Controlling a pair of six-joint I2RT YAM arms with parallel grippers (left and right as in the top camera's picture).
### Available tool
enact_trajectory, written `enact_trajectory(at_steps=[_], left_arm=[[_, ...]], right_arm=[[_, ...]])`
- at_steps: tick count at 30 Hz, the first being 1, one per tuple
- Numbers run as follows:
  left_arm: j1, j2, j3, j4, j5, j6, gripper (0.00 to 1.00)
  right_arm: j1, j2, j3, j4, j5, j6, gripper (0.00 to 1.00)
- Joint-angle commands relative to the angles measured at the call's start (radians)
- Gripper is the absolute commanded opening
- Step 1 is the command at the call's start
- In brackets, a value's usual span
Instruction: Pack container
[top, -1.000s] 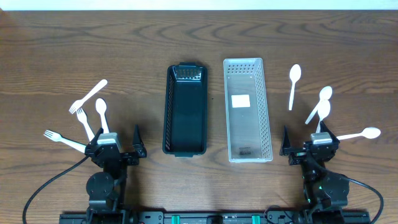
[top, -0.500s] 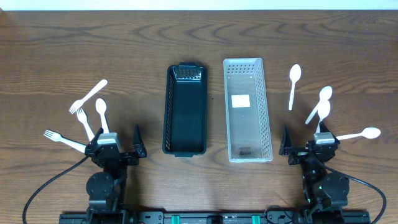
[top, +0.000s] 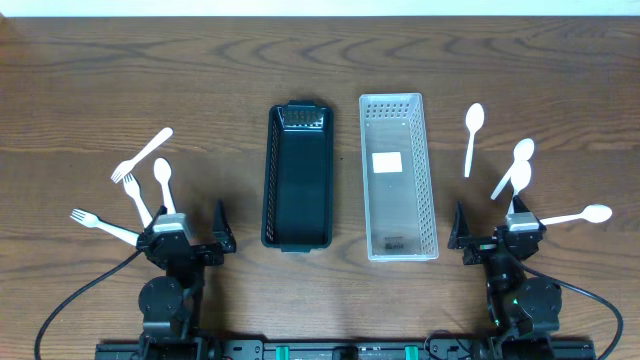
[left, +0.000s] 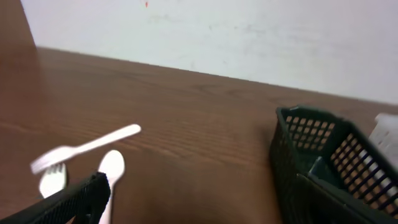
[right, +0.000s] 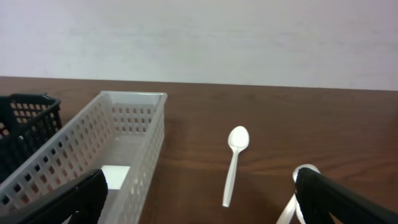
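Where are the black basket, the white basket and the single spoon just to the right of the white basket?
black basket (top: 298, 190), overhead view, on its bare floor.
white basket (top: 400, 210), overhead view, on its bare floor.
single spoon (top: 471, 145), overhead view, midway along its handle.

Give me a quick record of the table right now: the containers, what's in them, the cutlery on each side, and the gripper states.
containers: black basket and white basket, side by side at mid table
contents: no cutlery in either; the white basket shows only a label on its floor
left side cutlery: white forks and one spoon, loose on the table
right side cutlery: four white spoons, two of them overlapping
left gripper: open, holding nothing
right gripper: open, holding nothing
packing: not started
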Motion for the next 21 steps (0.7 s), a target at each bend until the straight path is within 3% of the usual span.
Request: enact_trajectory(at_steps=[1,7,12,18,21], left_arm=[[-0.005,0.022,0.065,-0.03,-0.001,-0.167,0.98],[-0.005,0.288,0.351,-0.124,-0.002,-0.118,0.98],[-0.005,0.683,0.684,-0.33,-0.005,-0.095,0.98],[-0.005,1.118,1.03,-0.648,-0.005,-0.095,0.98],[-0.005,1.283,1.106,-0.707,-0.001,-0.097,0.98]], right_arm=[[0.007,0.01,0.058,0.005,-0.021,0.021,0.99],[0.005,0.248,0.249,0.003,-0.006,-0.087,0.99],[-0.001,0.65,0.517,-0.04,0.01,-0.103,0.99],[-0.007,1.11,0.929,-0.398,0.004,-0.102,0.99],[-0.006,1.281,1.087,-0.546,-0.002,-0.094,0.99]])
